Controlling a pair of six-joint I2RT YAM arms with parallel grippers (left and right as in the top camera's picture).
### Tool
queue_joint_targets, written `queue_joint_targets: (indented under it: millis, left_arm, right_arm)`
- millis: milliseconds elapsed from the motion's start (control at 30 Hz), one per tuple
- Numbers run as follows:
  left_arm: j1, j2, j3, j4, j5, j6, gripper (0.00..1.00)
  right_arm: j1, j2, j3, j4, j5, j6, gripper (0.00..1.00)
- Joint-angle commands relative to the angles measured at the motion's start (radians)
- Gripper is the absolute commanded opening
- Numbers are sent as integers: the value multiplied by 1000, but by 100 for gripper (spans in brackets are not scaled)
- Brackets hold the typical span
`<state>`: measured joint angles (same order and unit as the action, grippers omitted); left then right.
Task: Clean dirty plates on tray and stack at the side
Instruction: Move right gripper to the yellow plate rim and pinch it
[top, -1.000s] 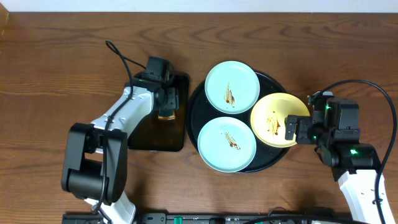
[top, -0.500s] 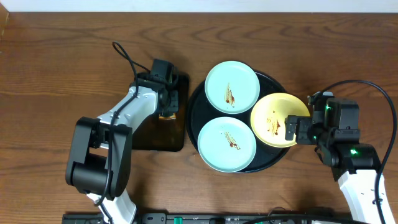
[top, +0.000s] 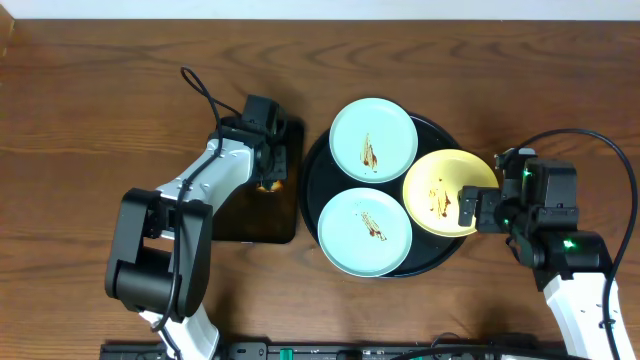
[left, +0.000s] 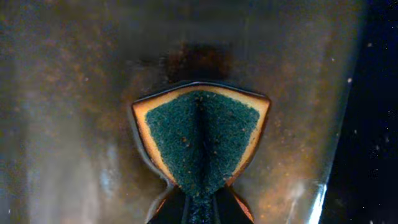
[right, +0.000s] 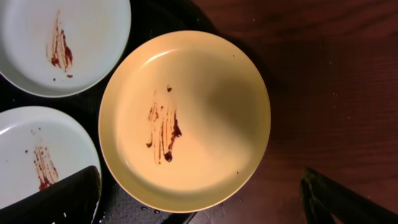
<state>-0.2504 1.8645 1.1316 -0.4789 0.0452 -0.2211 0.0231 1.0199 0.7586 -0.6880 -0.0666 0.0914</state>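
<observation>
Three sauce-smeared plates lie on the round black tray (top: 314, 175): a mint-blue one (top: 373, 139) at the back, a second mint-blue one (top: 365, 231) in front, and a yellow one (top: 443, 192) overhanging the right rim. My right gripper (top: 470, 208) hovers open over the yellow plate's (right: 205, 118) near edge, one finger on each side, (right: 202, 208) empty. Over the rectangular tray, my left gripper (top: 268, 172) is shut on a green-and-yellow sponge (left: 200, 140), which folds into a V between the jaws (left: 200, 211).
The rectangular black tray (top: 250, 225) holding the sponge sits just left of the round tray; its floor looks wet and brownish (left: 74, 124). Brown wood tabletop (top: 90, 120) surrounds both trays. A black cable (top: 200, 95) loops off the left arm.
The left gripper has closed on the sponge, squeezing it into a fold, after shifting slightly. The right arm and the plates have not moved.
</observation>
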Motion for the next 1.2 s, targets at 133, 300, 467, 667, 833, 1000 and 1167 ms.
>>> queue_joint_targets:
  millis: [133, 300, 467, 667, 833, 1000, 1167]
  left_arm:
    - [12, -179, 16, -90, -8, -2, 8]
    - [12, -234, 16, -135, 0, -2, 8]
    - [12, -238, 16, -160, -1, -2, 8]
    - [12, -238, 16, -164, -1, -2, 7]
    - [12, -237, 16, -164, -1, -2, 8]
    - [11, -237, 16, -165, -1, -2, 8]
    - [11, -237, 16, -165, 0, -2, 7]
  right_arm:
    - [8, 48, 26, 76, 10, 8, 98]
    - [-31, 128, 26, 94, 77, 20, 93]
    - [-122, 193, 26, 140, 74, 20, 90]
    - [-169, 277, 26, 146, 23, 19, 82]
    - [-168, 371, 26, 158, -21, 5, 74]
    - [-168, 431, 26, 174, -47, 5, 70]
    - [-167, 477, 26, 181, -62, 9, 60]
